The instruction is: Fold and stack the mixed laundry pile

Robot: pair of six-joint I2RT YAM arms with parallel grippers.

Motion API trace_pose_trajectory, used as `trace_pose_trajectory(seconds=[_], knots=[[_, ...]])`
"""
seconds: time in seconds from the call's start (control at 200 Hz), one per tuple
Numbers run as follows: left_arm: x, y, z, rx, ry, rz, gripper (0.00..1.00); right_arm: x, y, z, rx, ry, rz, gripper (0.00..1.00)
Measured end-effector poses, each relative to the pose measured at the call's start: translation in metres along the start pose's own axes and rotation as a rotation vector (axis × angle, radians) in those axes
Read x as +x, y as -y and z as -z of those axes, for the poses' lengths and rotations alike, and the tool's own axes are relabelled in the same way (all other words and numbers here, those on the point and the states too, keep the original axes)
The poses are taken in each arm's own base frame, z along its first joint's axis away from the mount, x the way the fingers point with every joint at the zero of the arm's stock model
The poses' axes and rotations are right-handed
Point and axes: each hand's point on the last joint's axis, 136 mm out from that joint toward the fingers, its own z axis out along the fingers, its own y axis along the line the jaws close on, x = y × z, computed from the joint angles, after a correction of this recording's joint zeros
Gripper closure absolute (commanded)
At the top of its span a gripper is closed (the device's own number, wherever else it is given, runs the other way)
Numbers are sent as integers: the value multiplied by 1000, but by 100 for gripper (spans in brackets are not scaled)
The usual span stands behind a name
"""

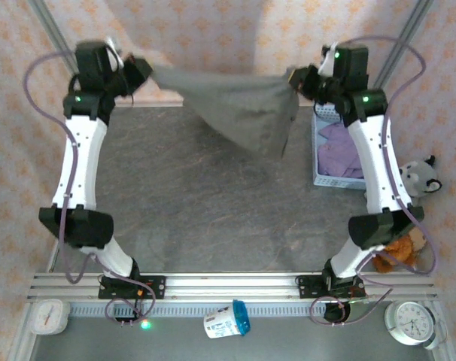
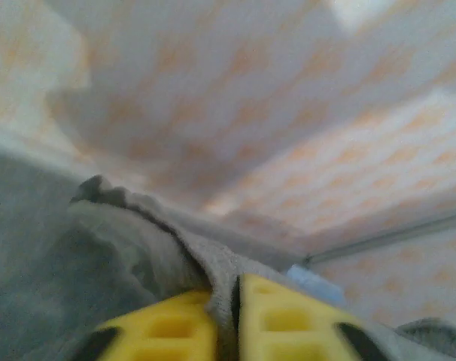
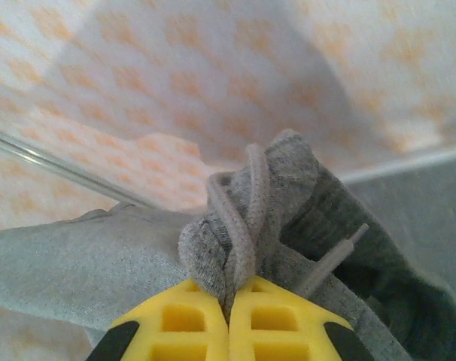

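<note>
Open middle, cloth curtain at the far edge

The grey table (image 1: 190, 203) lies bare between the two arms, leaving broad passage. Along its far edge the olive-grey garment (image 1: 247, 105) hangs stretched from the left gripper (image 1: 150, 72) to the right gripper (image 1: 295, 78), barring that way. To the right, the light blue basket (image 1: 337, 181) holding the lavender T-shirt (image 1: 341, 154) crowds the right arm, with the plush wolf (image 1: 422, 177) just outside it.

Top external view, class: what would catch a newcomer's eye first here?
The olive-grey garment hangs stretched in mid-air above the far edge of the table, pinched at its ends by the left gripper and the right gripper. To the right, a lavender T-shirt lies in the light blue basket, with a grey plush wolf toy further right.
</note>
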Motion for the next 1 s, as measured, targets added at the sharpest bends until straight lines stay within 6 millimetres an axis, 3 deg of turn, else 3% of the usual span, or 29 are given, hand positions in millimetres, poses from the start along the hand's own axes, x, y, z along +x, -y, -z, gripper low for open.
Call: trace_pose_trajectory(seconds=[0.035,0.08,0.16,0.245,0.335,0.53,0.631,0.841,1.001], knots=[[30,-26,-6,-49,-67,23,0,23,16,-5,24,-54,-17,19],[71,-63,-13,-122,-160,55,0,54,36,-12,54,-128,-43,13],[139,-127,-18,-265,-313,116,0,108,71,-21,105,-246,-97,11],[183,-169,-13,-377,-410,164,0,152,100,-25,162,-329,-159,12],[192,-178,-12,-404,-423,178,0,176,114,-25,207,-366,-188,14],[191,-155,-31,-359,-391,107,1,196,103,-36,273,-356,-106,21],[201,-150,-48,-358,-405,74,5,218,112,-44,328,-371,-101,22],[221,-195,-73,-489,-435,85,17,271,172,-46,504,-400,-197,23],[234,-224,-87,-566,-463,93,23,278,186,-57,528,-369,-252,22]])
